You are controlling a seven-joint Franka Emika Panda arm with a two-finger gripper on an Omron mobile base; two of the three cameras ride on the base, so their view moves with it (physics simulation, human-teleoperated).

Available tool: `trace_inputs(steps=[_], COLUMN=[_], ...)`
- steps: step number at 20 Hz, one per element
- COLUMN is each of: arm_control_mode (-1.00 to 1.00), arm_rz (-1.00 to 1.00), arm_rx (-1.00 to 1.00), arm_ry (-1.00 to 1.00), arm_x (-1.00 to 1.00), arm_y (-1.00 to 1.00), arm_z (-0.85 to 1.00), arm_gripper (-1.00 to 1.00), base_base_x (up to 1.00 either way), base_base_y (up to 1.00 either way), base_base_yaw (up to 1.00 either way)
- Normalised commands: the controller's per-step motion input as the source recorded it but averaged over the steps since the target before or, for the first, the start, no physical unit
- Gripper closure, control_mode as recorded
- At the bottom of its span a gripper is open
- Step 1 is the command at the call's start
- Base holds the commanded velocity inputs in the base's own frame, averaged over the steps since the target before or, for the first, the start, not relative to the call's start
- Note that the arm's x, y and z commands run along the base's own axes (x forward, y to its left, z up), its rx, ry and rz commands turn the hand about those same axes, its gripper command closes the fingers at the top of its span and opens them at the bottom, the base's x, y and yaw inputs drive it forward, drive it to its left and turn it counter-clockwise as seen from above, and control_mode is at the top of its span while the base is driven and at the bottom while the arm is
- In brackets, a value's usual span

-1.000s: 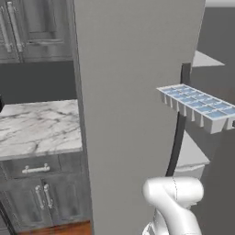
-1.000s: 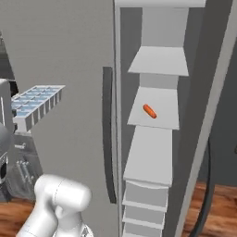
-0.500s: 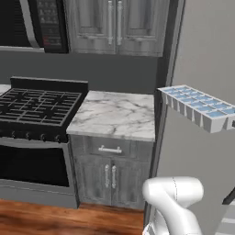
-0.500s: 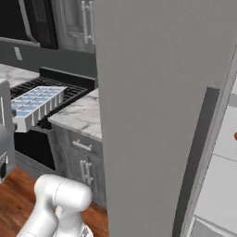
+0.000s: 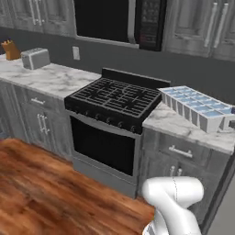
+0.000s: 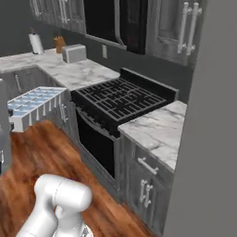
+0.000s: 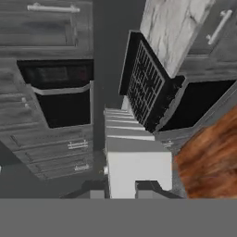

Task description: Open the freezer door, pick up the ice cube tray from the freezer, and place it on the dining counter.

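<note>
Pale blue cells in two rows mark the ice cube tray (image 5: 196,106), which we see carried in the air at about the height of the stove top; in the left base view it hangs over the marble surface (image 5: 183,124) right of the stove (image 5: 114,98), and in the right base view the tray (image 6: 36,105) sits at the far left, over the wood floor (image 6: 51,152). In the hand view the tray (image 7: 127,148) runs straight out from the hand (image 7: 121,187), its near end wall between the two dark fingertips (image 7: 147,187) — we take the hand as clamped on that end, though the contact itself is partly hidden by the tray.

No writing can be read anywhere: the microwave (image 5: 121,20) has a dark button strip, but its marks are too blurred to make out, and the toaster (image 5: 36,58) bears no label we can tell.

As for edges and room — the tray's left end lies near the stove's right edge in the left base view, with open air under it. A broad grey panel (image 6: 208,139) fills the right side of the right base view, close beside the marble-topped cabinet (image 6: 157,132). The wood floor in front of the stove is open to the left, bounded by grey cabinets (image 5: 32,119) under the long marble counter (image 5: 50,78).
</note>
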Motion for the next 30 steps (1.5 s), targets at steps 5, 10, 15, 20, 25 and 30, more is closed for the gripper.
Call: trace_inputs(steps=[5,10,15,20,25,30], arm_control_mode=[1.0,1.0,1.0,1.0,1.0,1.0], arm_rz=[0.0,0.0,0.0,0.0,0.0,0.0], arm_rx=[0.0,0.0,0.0,0.0,0.0,0.0], arm_ry=[0.0,0.0,0.0,0.0,0.0,0.0], arm_x=[0.0,0.0,0.0,0.0,0.0,0.0], arm_y=[0.0,0.0,0.0,0.0,0.0,0.0], arm_z=[0.0,0.0,0.0,0.0,0.0,0.0], arm_gripper=[1.0,1.0,1.0,1.0,1.0,1.0], base_base_x=[0.11,0.04,0.0,0.0,0.03,0.05], base_base_y=[0.43,0.34,0.3,0.22,0.2,0.22], base_base_yaw=[0.8,0.84,0.87,0.88,0.89,0.88])
